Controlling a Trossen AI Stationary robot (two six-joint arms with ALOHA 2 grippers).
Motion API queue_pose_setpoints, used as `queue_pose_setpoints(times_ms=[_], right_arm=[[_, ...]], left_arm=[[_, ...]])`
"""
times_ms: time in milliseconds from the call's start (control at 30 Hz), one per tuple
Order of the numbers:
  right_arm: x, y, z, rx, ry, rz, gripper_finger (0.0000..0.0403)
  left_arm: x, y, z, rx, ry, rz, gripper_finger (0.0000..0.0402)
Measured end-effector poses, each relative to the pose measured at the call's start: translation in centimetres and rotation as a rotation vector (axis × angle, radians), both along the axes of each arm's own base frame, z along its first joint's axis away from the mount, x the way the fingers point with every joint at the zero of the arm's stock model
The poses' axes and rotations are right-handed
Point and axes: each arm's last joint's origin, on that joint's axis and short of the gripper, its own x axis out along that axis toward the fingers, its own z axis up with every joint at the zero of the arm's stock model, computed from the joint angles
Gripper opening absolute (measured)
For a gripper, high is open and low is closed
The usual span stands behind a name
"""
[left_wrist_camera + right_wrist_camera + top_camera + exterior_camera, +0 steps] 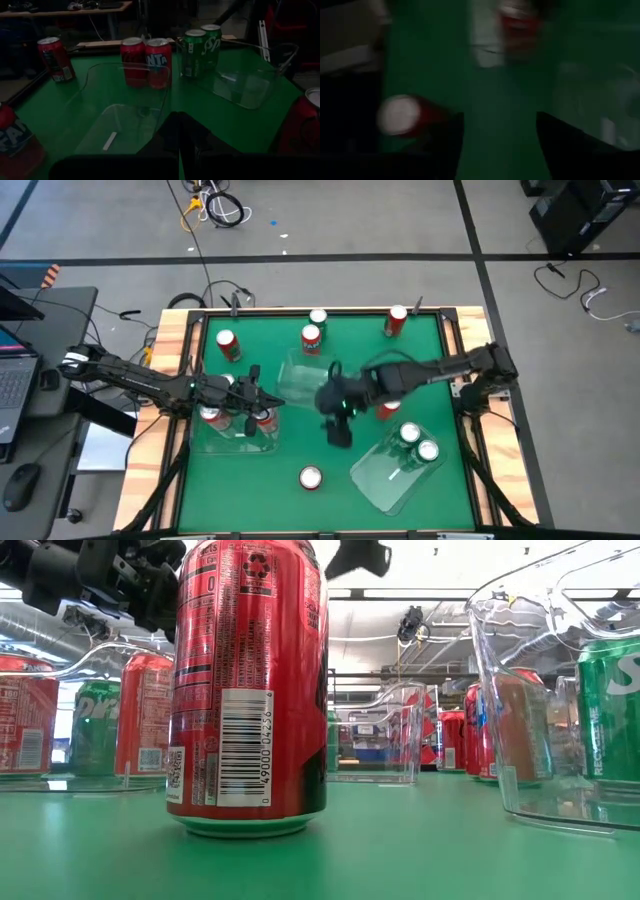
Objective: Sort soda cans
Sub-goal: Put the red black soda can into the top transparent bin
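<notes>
With its fingers spread and nothing held, the right tool (341, 430) is judged between cans; the red can (310, 477) at seven o'clock must be approached next.

Two dark jointed arms, small green lights

Two cans (418, 441) stand in the right bin (385, 475); others (237, 418) in the left bin (262, 442).

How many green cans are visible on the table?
3 in the high view, two standing together in the right bin and one at the back edge: green cans and. The low view shows another green can at left, hidden from above.
</notes>
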Motion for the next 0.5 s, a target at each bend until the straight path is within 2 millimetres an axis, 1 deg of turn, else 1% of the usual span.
queue_pose_setpoints(times_ms=[133, 233, 300, 333, 400, 500], right_arm=[[-0.1, 4.0, 0.7, -0.019, -0.124, 0.043, 0.0290], [-0.2, 5.9, 1.1, -0.029, -0.199, 0.041, 0.0315], [0.1, 6.9, 0.9, -0.029, -0.226, 0.048, 0.0325], [0.2, 7.4, 0.4, -0.026, -0.216, 0.053, 0.0328], [1.1, 8.3, -0.8, -0.009, -0.215, 0.050, 0.0331], [2.3, 9.5, -3.5, -0.013, -0.160, 0.072, 0.0330]], left_arm=[[0.0, 0.0, 0.1, 0.000, -0.009, 0.000, 0.0001], [0.0, 0.0, 0.1, -0.005, -0.012, 0.001, 0.0001], [0.0, 0.0, 0.1, -0.019, -0.011, 0.004, 0.0001], [0.0, 0.0, 0.1, -0.020, -0.011, 0.004, 0.0001], [0.0, 0.0, 0.1, -0.023, -0.010, 0.005, 0.0001], [0.0, 0.0, 0.2, -0.027, -0.017, 0.005, 0.0001]])
